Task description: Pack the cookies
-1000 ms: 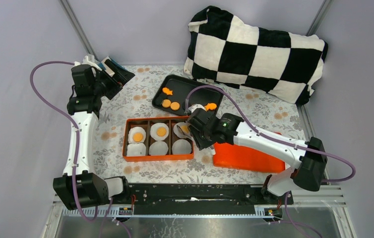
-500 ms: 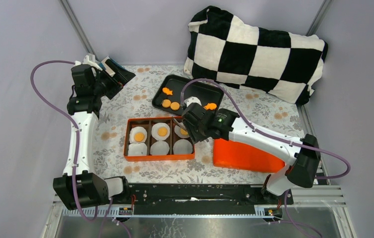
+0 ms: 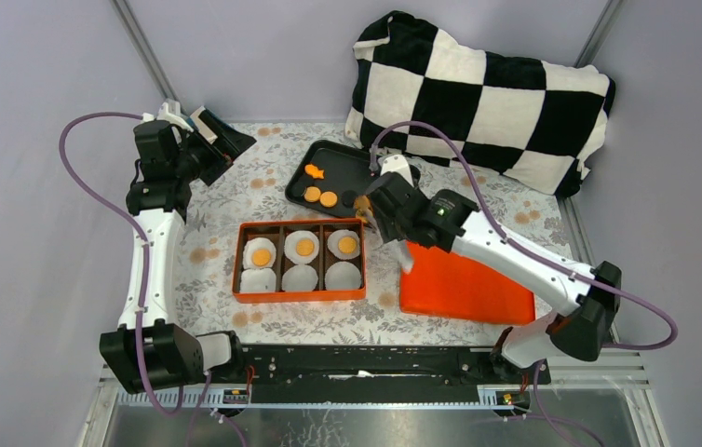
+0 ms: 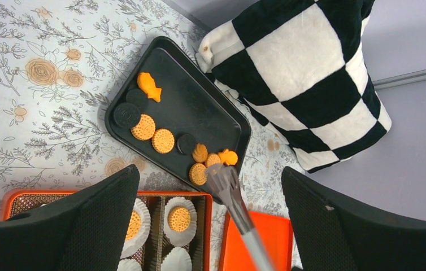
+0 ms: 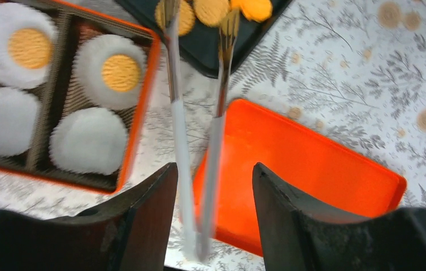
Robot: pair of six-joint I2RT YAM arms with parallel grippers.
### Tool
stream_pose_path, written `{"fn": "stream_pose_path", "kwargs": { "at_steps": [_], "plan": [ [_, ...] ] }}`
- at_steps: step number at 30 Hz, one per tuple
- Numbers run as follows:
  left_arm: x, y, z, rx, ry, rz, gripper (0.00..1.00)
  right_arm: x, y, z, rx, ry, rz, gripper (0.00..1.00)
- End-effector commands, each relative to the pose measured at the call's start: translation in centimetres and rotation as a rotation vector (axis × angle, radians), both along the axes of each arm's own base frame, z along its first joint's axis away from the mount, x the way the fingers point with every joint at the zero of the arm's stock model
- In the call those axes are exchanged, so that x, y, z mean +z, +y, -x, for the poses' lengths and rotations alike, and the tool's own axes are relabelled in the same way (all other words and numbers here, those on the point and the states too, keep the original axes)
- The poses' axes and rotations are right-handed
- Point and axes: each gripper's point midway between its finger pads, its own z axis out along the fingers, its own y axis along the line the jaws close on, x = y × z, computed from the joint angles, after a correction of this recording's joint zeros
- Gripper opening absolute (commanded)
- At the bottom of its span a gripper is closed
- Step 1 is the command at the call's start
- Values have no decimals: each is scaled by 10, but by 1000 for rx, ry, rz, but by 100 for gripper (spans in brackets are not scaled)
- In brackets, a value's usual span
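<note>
The cookies lie in two places. On the black tray [image 3: 366, 166] [image 4: 199, 107] are a fish [image 4: 148, 86], round discs [image 4: 162, 140] and a cluster at the near corner [image 4: 198, 174]. In the orange box [image 3: 299, 298], the three far paper cups each hold a round cookie [image 3: 347, 244] [image 5: 120, 72]. The near cups [image 5: 88, 141] are bare. My right gripper [image 3: 383, 197] [image 5: 213, 167] holds metal tongs [image 5: 216, 135]. Their spread tips [image 4: 222, 178] hover at the tray's near corner by the cluster, with nothing between them. My left gripper [image 3: 226, 144] [image 4: 209, 172] hangs open at the far left.
An orange lid [image 3: 464, 289] [image 5: 312, 164] lies flat to the right of the box, under the right arm. A black-and-white checked pillow [image 3: 478, 93] fills the far right, behind the tray. Three dark discs [image 4: 126, 114] also sit on the tray.
The right arm has swung from the box's far right cup back to the tray. A cookie now lies in that cup, and the tong tips stand wider apart. The left arm has not moved.
</note>
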Motion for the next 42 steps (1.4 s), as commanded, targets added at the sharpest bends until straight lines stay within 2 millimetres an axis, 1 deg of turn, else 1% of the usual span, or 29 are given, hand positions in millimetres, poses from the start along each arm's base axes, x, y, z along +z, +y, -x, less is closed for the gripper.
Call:
{"fn": "stream_pose_path", "kwargs": {
  "at_steps": [1,4,7,9,10,13,14,15,16,17,18,20,22,24,29,32,37,38,42],
  "plan": [
    [15,-4,-6,-28,-67,-12,99,-29,-30,-25,-103,35,64,58],
    [10,-3,-6,-28,-54,-15,99,-44,-40,-32,-123,66,81,53],
    [5,-3,-6,-29,-42,-12,99,-55,-41,-34,-121,89,93,52],
    [3,-3,-6,-30,-37,-9,99,-60,-39,-34,-121,98,96,54],
    [3,-4,-6,-32,-37,-9,99,-64,-38,-34,-116,105,94,56],
    [3,-5,-5,-35,-37,-8,99,-85,-41,-28,-103,157,133,59],
    [3,-5,-4,-37,-40,-8,99,-94,-44,-25,-99,175,158,61],
    [4,-7,-4,-40,-42,-10,99,-103,-49,-24,-99,181,185,66],
    [2,-7,-3,-40,-40,-11,99,-116,-55,-23,-97,191,222,68],
    [1,-8,-3,-41,-37,-10,99,-124,-58,-25,-98,197,245,68],
    [-1,-10,-3,-44,-35,-8,99,-129,-60,-27,-99,204,259,72],
    [-5,-12,-3,-49,-27,2,99,-133,-58,-34,-99,203,268,74],
    [-8,-14,-2,-55,-19,8,99,-133,-54,-42,-92,196,264,89],
    [-7,-15,-2,-57,-20,9,99,-138,-54,-53,-86,205,263,97],
    [-10,-19,1,-60,-15,8,99,-160,-68,-76,-109,242,282,98],
    [-16,-21,1,-62,-3,7,99,-165,-72,-86,-128,241,269,98],
    [-24,-25,-1,-72,15,9,99,-181,-65,-105,-132,283,192,97],
    [-24,-25,-1,-73,16,7,99,-185,-62,-107,-128,291,187,96],
    [-27,-25,-1,-73,19,0,99,-191,-49,-113,-106,313,143,92]
  ]
}}
